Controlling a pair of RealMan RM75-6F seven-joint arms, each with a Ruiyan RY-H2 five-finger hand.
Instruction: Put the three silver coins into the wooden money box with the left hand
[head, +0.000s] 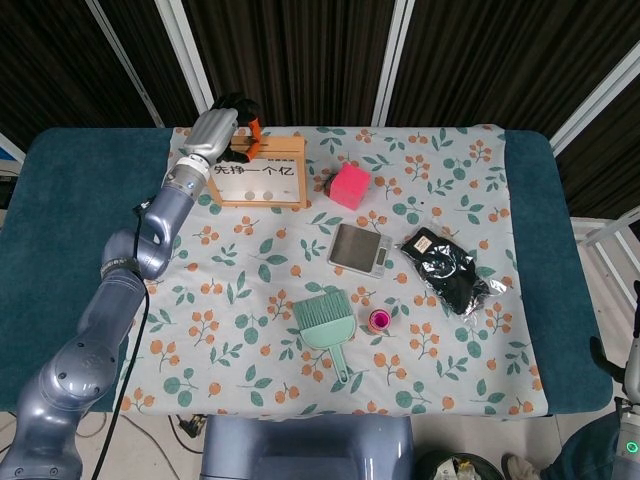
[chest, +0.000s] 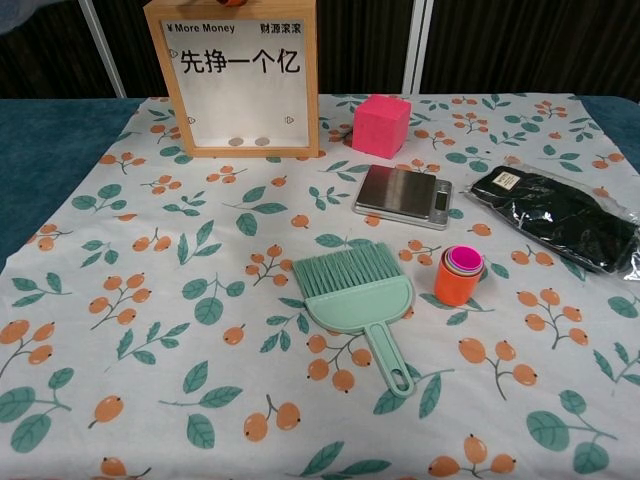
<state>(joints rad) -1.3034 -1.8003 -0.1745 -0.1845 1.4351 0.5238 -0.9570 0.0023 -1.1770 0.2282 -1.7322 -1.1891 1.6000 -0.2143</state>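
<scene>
From the head view, my left hand (head: 228, 122) is parked right over the top back edge of the wooden money box (head: 262, 172), so the slot sits directly under the fingers (head: 244, 107) and any drop from here is basically straight down. The box's long axis runs left to right across the counter (head: 90, 200), and the left hand is the only one near it; the right hand shows only partly at the right edge, with a bit of that arm at the bottom right corner. The fingers look curled in over the box top, but they're dark and bunched against the curtain, so I honestly can't tell if they're pinching a coin or nothing. I see two silver coins (head: 252, 191) through the box window, lying side by side at the bottom, so my guess is two are in and the third is either in the fingers or somewhere I can't see. Other stuff, one each: pink cube (head: 350, 185), kitchen scale (head: 359, 249), black bag (head: 449, 269), green brush (head: 328, 327), little stack of cups (head: 378, 321). Chest view: box is at the far left of the cloth, upright, window facing me, same two coins on its floor, none loose on the cloth. The hand is mostly cropped off the top here, just an orange sliver at the box's top edge, so no help on the grip.
</scene>
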